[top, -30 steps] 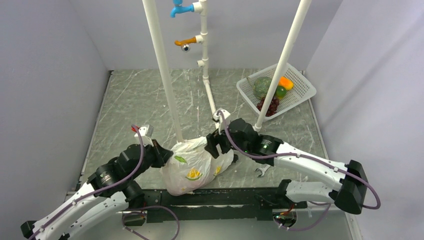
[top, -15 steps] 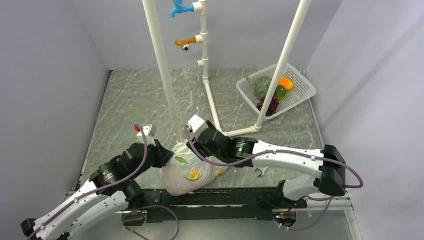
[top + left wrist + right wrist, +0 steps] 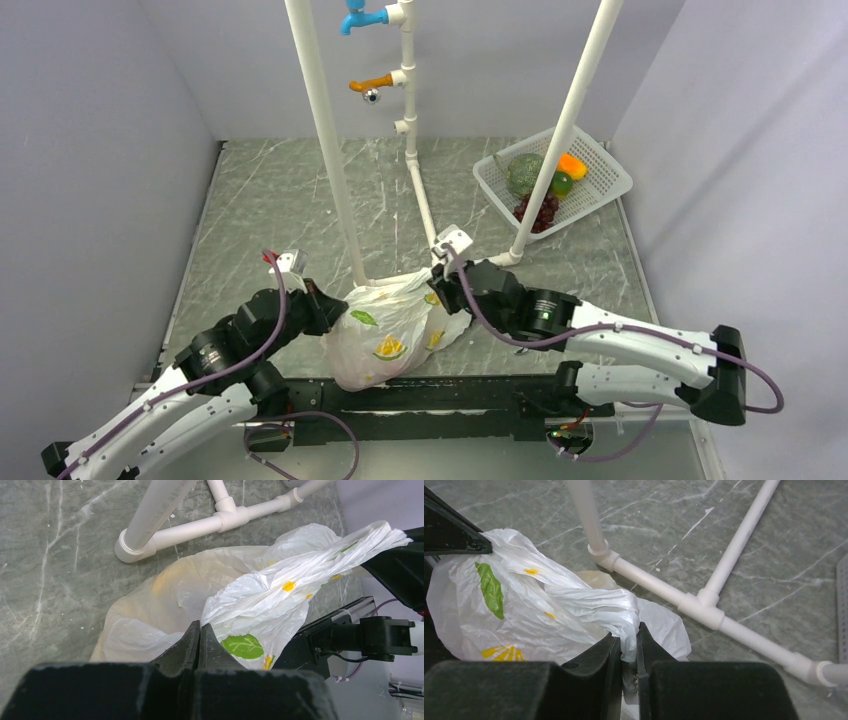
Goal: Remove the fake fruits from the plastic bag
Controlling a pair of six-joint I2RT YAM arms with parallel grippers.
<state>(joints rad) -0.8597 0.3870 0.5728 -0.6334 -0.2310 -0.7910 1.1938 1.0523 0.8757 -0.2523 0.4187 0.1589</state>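
Translucent white lemon-print plastic bag (image 3: 380,340): left tool (image 3: 200,632) pressed together on one rim; right tool (image 3: 626,647) pinching bunched opposite rim. Advice: draw rims apart gently, widening mouth. Small plastic fake fruits hidden inside.

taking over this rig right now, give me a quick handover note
Grippers: left gripper shut on the left side of the plastic bag; right gripper shut on a bunched fold at its right side.
Bag: on the table by the arm bases, held between both grips.
Done: both sides gripped.
Left: no fake fruits are out yet; only a yellowish tint shows through the film. Open the mouth and take them out.
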